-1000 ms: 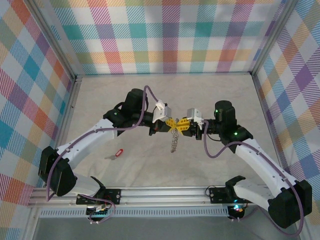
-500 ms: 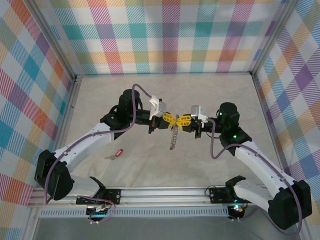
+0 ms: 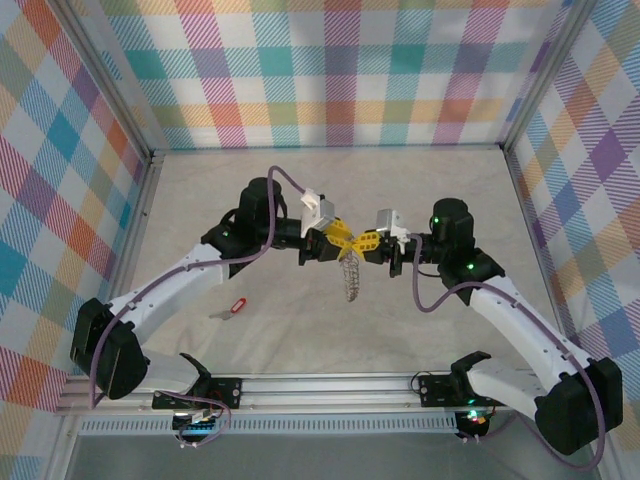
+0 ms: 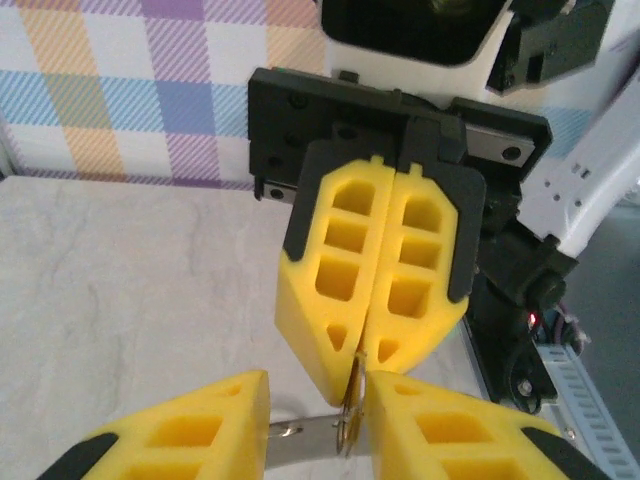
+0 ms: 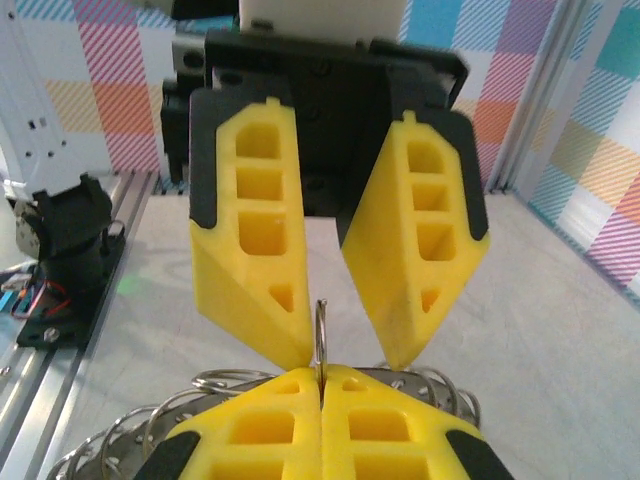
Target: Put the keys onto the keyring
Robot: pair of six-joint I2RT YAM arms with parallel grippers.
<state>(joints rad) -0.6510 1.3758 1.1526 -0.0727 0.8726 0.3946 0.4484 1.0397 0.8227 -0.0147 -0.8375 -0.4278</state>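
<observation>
Mid-frame, right gripper (image 5: 321, 378) has jaws pinched shut on the keyring (image 3: 350, 278), left gripper (image 5: 346, 355) has jaws gaping around its wire, so probably best to close slow and square.

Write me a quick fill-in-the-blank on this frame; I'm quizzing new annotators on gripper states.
1. The right gripper is ___ on the keyring.
2. On the left gripper, the jaws stand ___, one on each side of the ring wire.
3. The key lying apart on the table has a ___ tag.
Missing words: shut; open; red.
</observation>
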